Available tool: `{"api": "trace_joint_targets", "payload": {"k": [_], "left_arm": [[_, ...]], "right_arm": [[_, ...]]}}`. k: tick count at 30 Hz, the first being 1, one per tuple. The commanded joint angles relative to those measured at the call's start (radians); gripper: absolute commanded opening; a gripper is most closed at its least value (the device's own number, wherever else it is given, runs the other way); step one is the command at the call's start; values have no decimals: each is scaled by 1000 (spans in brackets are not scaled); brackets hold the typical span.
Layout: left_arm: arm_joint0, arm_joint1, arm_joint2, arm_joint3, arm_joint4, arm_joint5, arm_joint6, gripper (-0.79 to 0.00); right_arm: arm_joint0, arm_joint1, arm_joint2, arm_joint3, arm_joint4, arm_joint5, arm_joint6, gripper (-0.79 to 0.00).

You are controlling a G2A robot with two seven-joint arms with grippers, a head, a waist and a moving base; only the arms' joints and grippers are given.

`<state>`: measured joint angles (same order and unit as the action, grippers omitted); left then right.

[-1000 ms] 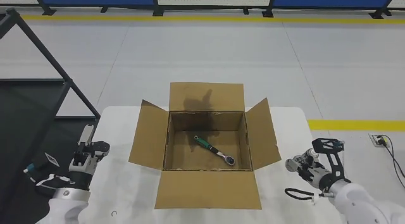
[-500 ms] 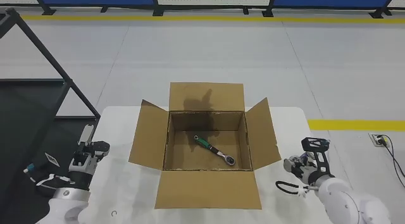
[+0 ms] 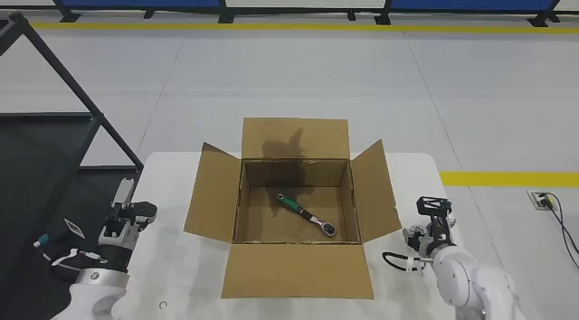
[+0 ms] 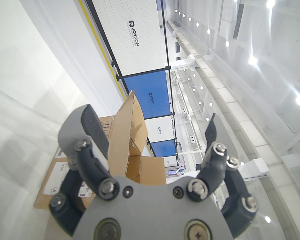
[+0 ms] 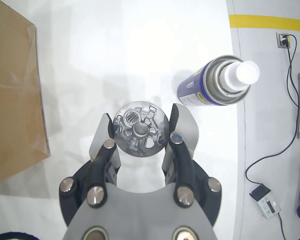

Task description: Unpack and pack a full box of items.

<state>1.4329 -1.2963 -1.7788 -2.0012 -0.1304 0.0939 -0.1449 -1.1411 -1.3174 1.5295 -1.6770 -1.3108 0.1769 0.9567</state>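
An open cardboard box [image 3: 296, 270] stands in the middle of the white table [image 3: 172, 257]. A ratchet wrench [image 3: 307, 214] with a green handle lies on the box floor. My right gripper [image 3: 418, 232] is low over the table just right of the box's right flap. It is shut on a round grey metal gear-like part [image 5: 142, 132], which sits between both fingers of the right gripper [image 5: 142, 121]. At the table's left edge my left gripper [image 3: 127, 216] is open and holds nothing. The left gripper [image 4: 150, 122] faces the box [image 4: 130, 136] from the side.
A blue spray can [image 5: 210, 86] with a white cap stands upright on the table close beyond the right gripper. The box's right flap [image 5: 12, 88] lies to the other side of it. A black frame rack [image 3: 54, 121] stands left of the table.
My right arm has moved left toward the box's right flap, carrying the metal part. The left arm, the box and the wrench have stayed put.
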Motion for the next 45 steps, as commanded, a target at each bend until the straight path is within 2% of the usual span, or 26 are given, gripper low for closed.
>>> {"api": "trace_joint_targets", "payload": {"k": [1, 17, 18, 21, 24, 26, 28, 33, 37, 45], "left_arm": [[0, 0, 0, 0, 0, 0, 0, 0], [0, 0, 0, 0, 0, 0, 0, 0], [0, 0, 0, 0, 0, 0, 0, 0], [0, 0, 0, 0, 0, 0, 0, 0], [0, 0, 0, 0, 0, 0, 0, 0], [0, 0, 0, 0, 0, 0, 0, 0], [0, 0, 0, 0, 0, 0, 0, 0], [0, 0, 0, 0, 0, 0, 0, 0], [0, 0, 0, 0, 0, 0, 0, 0], [0, 0, 0, 0, 0, 0, 0, 0]], "right_arm": [[7, 0, -3, 17, 4, 1, -4, -785], [59, -1, -33, 108, -1, 16, -18, -785], [61, -1, -34, 110, 0, 18, -18, -748], [66, -1, -38, 115, 2, 21, -16, -523], [67, -1, -39, 116, 3, 23, -15, -397], [67, -1, -38, 111, 3, 27, -15, -259], [62, 0, -34, 101, 6, 29, -15, -185], [40, 2, -19, 52, 13, 31, -16, -89], [0, 5, 12, -39, 39, 31, -22, -86], [-154, 12, 87, -310, 81, 23, -45, -74]]}}
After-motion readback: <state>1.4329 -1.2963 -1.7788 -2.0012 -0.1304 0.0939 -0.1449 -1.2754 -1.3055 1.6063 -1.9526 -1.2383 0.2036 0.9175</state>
